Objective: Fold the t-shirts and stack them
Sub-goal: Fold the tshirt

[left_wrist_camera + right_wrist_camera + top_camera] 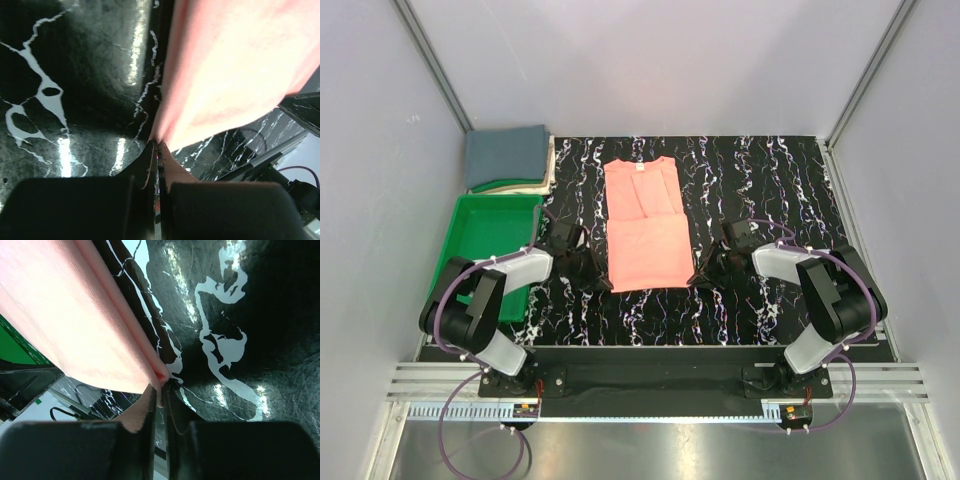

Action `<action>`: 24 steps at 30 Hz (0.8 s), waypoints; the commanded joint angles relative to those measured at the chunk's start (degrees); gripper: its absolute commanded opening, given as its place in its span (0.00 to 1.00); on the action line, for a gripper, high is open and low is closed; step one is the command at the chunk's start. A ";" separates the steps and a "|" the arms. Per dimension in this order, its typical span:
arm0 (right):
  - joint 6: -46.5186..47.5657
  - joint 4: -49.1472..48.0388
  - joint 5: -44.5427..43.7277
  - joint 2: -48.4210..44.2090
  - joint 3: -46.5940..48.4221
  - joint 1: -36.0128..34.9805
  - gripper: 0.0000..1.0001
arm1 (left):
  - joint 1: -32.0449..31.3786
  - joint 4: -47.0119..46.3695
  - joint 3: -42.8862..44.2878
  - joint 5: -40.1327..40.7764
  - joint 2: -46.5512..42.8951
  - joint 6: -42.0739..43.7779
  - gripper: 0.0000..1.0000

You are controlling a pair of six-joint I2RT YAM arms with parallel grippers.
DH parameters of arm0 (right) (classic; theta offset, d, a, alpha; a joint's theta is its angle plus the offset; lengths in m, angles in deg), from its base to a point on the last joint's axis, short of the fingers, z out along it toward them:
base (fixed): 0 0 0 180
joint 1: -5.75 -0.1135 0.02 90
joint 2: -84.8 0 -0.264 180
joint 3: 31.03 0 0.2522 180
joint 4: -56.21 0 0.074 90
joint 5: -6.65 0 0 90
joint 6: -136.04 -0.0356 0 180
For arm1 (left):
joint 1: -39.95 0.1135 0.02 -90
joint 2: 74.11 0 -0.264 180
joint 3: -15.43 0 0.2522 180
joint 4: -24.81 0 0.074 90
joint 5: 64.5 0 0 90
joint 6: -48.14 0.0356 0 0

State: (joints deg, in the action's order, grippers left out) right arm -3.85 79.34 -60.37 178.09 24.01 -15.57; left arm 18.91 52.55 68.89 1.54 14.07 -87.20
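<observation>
Salmon-pink t-shirt (pixel 643 225), soft, light and limp, lies flat mid-counter (pixel 770 180); left gripper (pixel 157 146) and right gripper (pixel 161 389) each pinch closed on a near corner, likely the best hold.

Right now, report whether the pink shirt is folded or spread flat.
Partly folded: the salmon-pink t-shirt lies as a narrow strip, sleeves tucked inward, its length partly folded.
</observation>
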 commanded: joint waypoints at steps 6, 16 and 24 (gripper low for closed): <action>1.28 -0.23 -3.56 -1.71 -1.11 -0.04 0.06 | -0.58 4.12 -0.68 7.70 -2.22 0.87 0.00; 1.90 0.91 -3.47 -2.94 -0.94 -0.12 0.32 | -1.29 4.13 -1.29 7.09 -2.84 0.96 0.00; 0.06 1.09 -2.68 -4.26 -1.90 -0.04 0.43 | -1.29 5.18 -1.56 8.23 -5.56 0.61 0.34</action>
State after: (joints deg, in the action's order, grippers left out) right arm -3.35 79.69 -61.81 175.34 22.91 -15.57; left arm 17.84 56.61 67.93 7.61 10.69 -86.96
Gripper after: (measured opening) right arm 0.417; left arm 0.315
